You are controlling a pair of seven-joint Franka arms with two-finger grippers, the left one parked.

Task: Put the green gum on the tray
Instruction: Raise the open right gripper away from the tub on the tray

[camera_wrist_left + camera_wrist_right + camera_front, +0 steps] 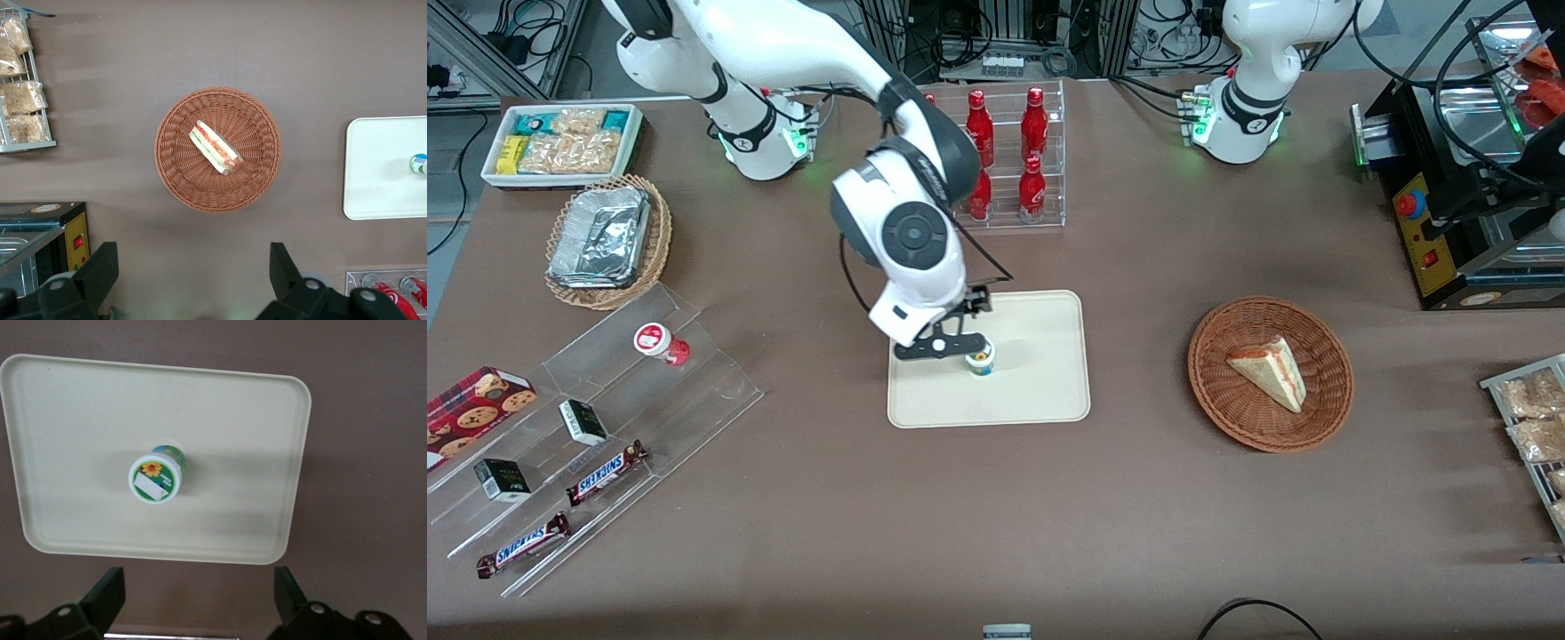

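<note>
The green gum (981,358) stands upright on the cream tray (1040,356), near the tray's middle. Seen from straight above, its white lid with the green round label (155,478) faces the wrist camera, and the tray (80,407) spreads around it. My right gripper (947,342) hovers above the tray beside the gum, raised clear of it. The gripper (199,593) is open, its two dark fingers (110,590) stand wide apart, and nothing is between them. From the parked arm's wrist, the gum (419,163) shows on the tray (380,167).
A red-lidded small bottle (660,342) lies on a clear stepped stand with Snickers bars (605,473) toward the working arm's end. A rack of red bottles (1009,160) stands farther from the camera than the tray. A wicker basket (1325,356) with a sandwich sits toward the parked arm's end.
</note>
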